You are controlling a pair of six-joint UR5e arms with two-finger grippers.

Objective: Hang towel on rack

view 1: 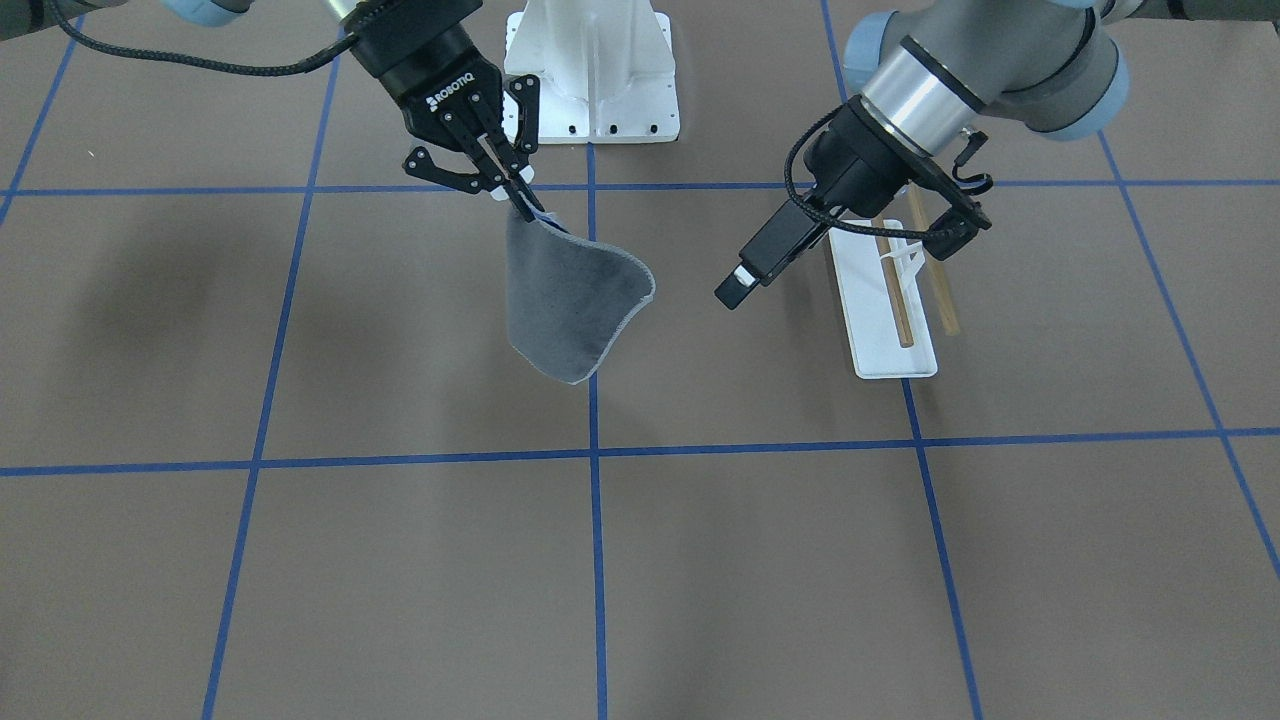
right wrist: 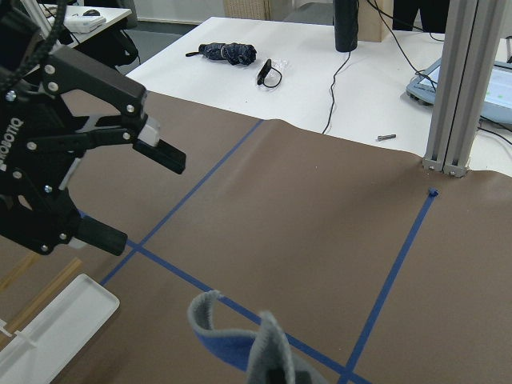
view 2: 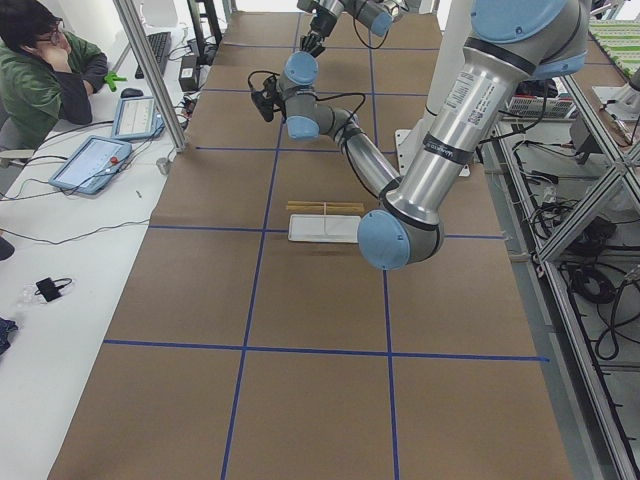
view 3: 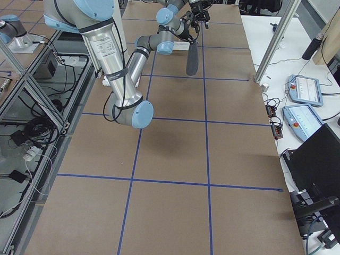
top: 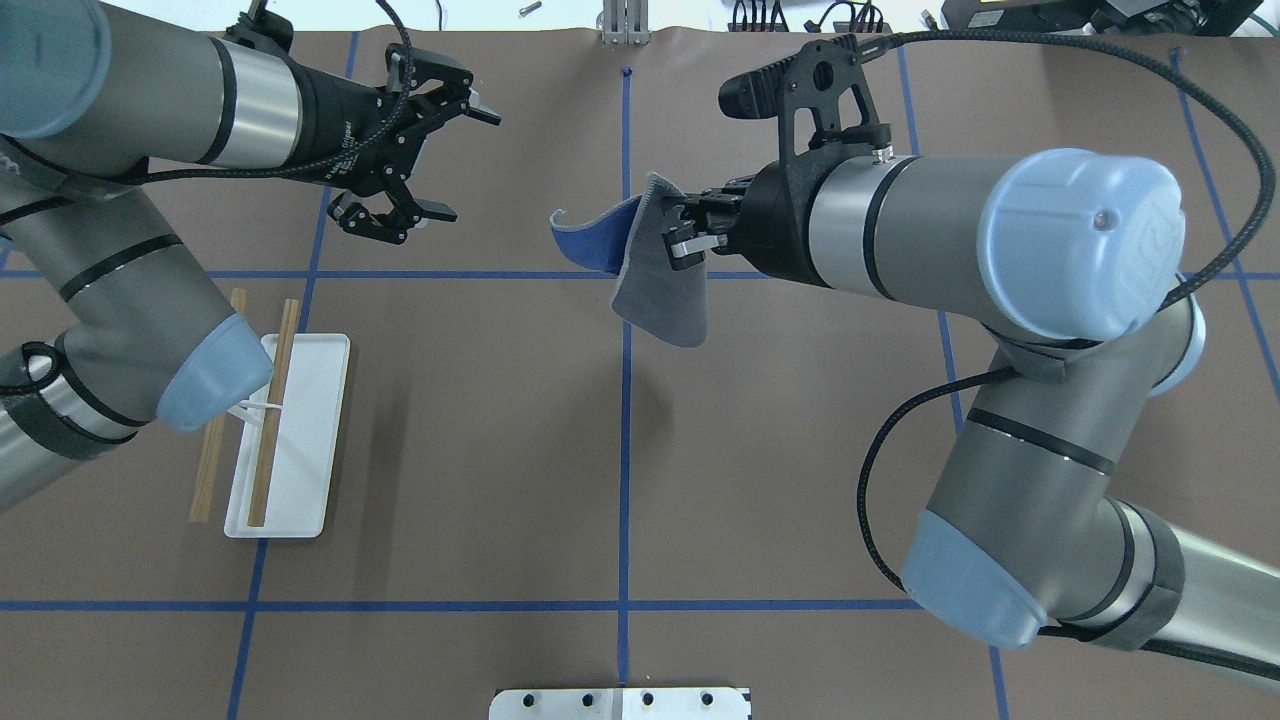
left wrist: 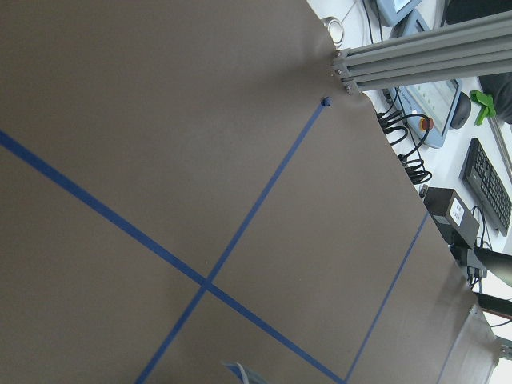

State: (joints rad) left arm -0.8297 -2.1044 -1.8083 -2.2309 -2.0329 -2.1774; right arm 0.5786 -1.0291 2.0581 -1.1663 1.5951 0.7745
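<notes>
The towel hangs from my right gripper, which is shut on its upper edge. Its grey side faces down and out, and a blue fold curls to the left. It hangs above the table near the centre line, also in the front view. The rack is a white base with two wooden rods on a thin white support, at the table's left. My left gripper is open and empty, raised over the table beyond the rack. It shows open in the right wrist view.
The white robot base plate is at the robot's edge of the table. An aluminium post stands at the far edge. An operator sits at a side desk with tablets. Blue tape lines grid the brown table.
</notes>
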